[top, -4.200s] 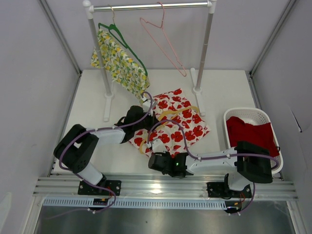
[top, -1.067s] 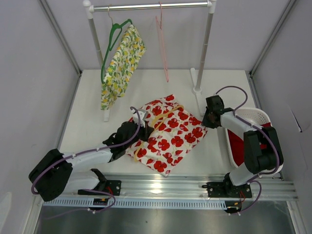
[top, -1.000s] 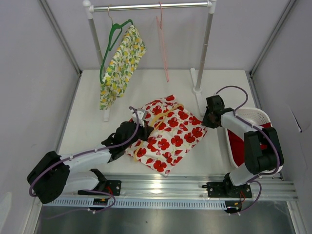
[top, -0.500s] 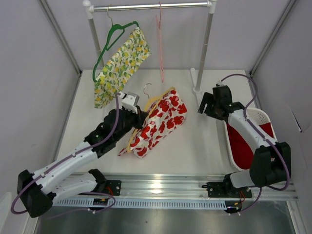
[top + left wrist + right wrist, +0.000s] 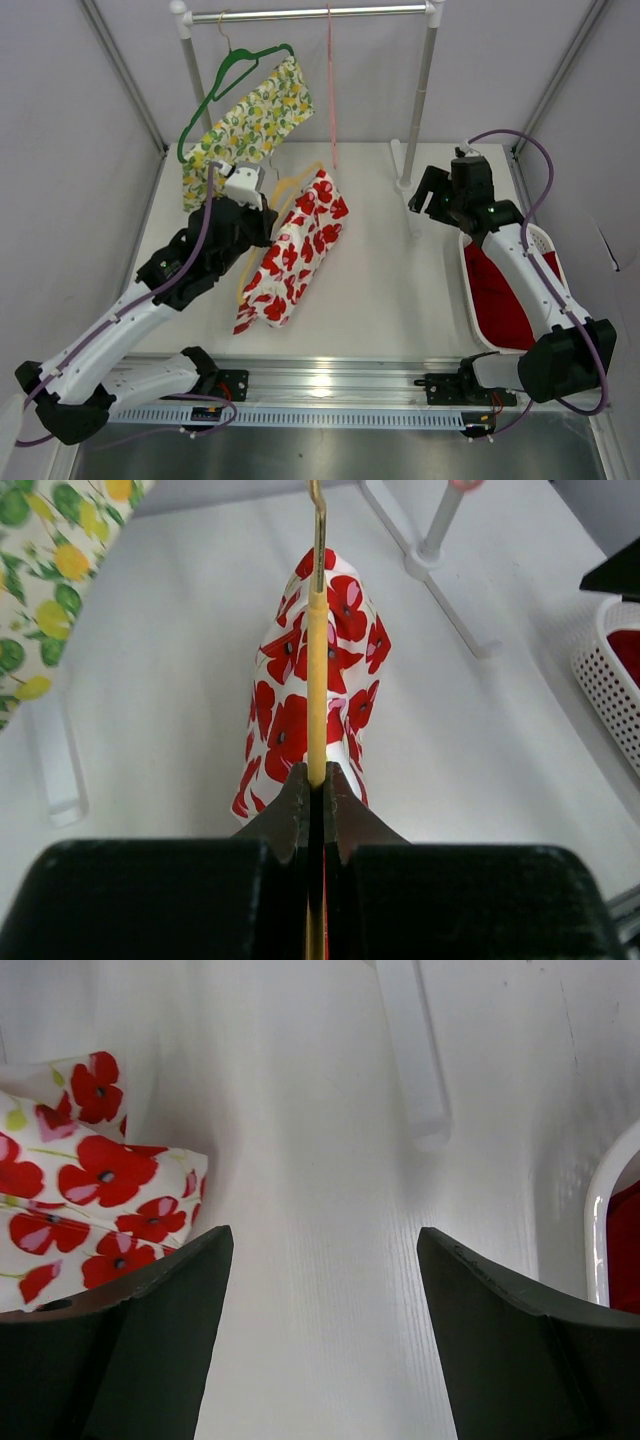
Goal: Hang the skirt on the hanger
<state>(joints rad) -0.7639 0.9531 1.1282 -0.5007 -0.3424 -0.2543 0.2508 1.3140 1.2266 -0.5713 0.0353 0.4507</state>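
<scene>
The skirt (image 5: 295,250), white with red poppies, hangs on a yellow hanger (image 5: 292,185) and is lifted off most of the table. My left gripper (image 5: 262,215) is shut on the hanger's shoulder. In the left wrist view the yellow hanger (image 5: 317,680) runs straight up out of my shut left gripper (image 5: 317,780), with the skirt (image 5: 330,710) draped over both sides. My right gripper (image 5: 425,195) hovers open and empty by the rack's right post. The right wrist view shows the right gripper (image 5: 325,1245) wide apart over bare table, the skirt (image 5: 90,1200) to its left.
A clothes rack rail (image 5: 300,14) spans the back. On it hang a green hanger with a lemon-print garment (image 5: 250,125), swung out, and a pink hanger (image 5: 330,90). The rack's right foot (image 5: 408,195) lies near my right gripper. A white basket (image 5: 545,250) holds red cloth.
My left arm has raised the hanger and skirt off the table, toward the back left. The right gripper let go of the skirt, opened and drew back up to the right.
</scene>
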